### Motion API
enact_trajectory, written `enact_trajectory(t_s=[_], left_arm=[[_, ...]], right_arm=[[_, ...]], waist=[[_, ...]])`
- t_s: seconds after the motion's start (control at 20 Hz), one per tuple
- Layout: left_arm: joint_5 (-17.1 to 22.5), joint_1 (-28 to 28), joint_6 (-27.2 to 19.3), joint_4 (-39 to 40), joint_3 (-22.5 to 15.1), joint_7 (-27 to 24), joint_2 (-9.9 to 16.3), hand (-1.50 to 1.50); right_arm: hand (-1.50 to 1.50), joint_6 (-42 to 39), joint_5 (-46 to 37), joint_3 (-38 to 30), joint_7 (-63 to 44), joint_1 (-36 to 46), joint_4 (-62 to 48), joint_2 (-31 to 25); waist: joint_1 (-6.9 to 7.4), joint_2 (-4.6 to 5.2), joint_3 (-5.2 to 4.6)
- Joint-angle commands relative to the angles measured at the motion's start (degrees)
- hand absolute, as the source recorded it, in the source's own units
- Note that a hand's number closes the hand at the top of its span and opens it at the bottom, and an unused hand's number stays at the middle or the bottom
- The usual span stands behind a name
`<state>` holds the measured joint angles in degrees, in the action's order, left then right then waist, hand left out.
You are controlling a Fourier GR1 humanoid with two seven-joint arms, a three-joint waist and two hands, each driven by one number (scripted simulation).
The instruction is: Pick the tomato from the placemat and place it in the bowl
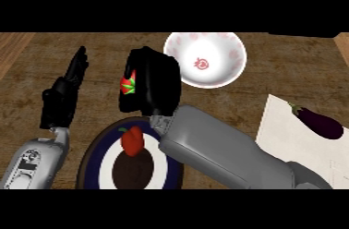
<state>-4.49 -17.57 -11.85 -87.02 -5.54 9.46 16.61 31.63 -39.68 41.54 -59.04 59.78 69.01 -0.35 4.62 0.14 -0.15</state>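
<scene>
Right hand (151,82) reaches up the middle of the view on a thick grey forearm that enters from the lower right and crosses over the edge of a plate (92,154). Its black fingers are curled round the tomato (128,83), hiding most of it; only a sliver of red skin with a green star-shaped stalk shows at the hand's left side. The held tomato is above the wooden surface (286,71), just left of the bowl (204,59) and not inside it.

Nearest the viewer, the plate has a dark blue rim, a white ring and a dark centre, and a red pepper (132,140) lies on it, just beside the forearm. To the right, a pale placemat (286,135) carries a purple eggplant (319,122).

Left hand (67,92) shows at the left, fingers straight and pointing up, holding nothing.

Farthest off, the white bowl with pink markings stands upright on the surface.
</scene>
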Motion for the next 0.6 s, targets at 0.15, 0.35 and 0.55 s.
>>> enact_trajectory(t_s=[0.15,0.35,0.55], left_arm=[[1.0,2.3,1.3,-1.2,2.1,-0.7,1.4,0.00],[0.1,1.4,0.3,-2.9,2.0,2.1,0.8,0.00],[2.0,3.8,2.1,-2.8,3.9,-0.2,1.6,0.00]], right_arm=[[1.50,12.8,-1.1,-2.9,-0.5,4.0,-13.0,0.3],[1.50,13.6,0.3,-10.0,10.3,4.9,-21.0,-0.3],[1.50,16.2,-1.1,-11.4,14.3,4.7,-28.8,-0.7]], waist=[[-1.78,0.26,0.09],[-2.74,0.38,0.15],[-2.89,0.31,0.13]])
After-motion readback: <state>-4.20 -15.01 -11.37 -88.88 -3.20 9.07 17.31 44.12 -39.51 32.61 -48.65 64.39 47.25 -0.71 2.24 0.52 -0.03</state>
